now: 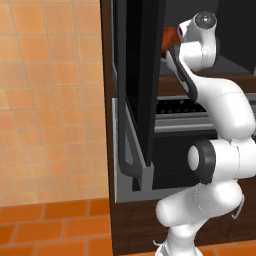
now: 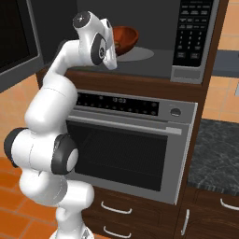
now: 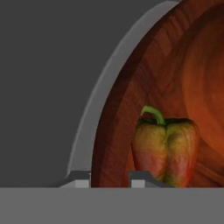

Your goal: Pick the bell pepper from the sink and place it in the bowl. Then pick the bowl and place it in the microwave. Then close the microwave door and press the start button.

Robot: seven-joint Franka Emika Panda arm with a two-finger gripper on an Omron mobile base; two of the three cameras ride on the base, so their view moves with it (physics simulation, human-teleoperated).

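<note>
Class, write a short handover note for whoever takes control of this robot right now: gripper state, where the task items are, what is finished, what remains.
Gripper: fingertips straddle the bowl rim; open or shut cannot be told.
Bell pepper: lies inside the bowl.
Bowl: on the turntable inside the microwave.
Microwave door: swung wide open.
Done: pepper in bowl, bowl in microwave.
Left: release if gripping, withdraw arm, close door, press start on the keypad.

The bowl is cut off at the frame's right and top edges. In the right base view, its left part is hidden behind the arm's wrist.
</note>
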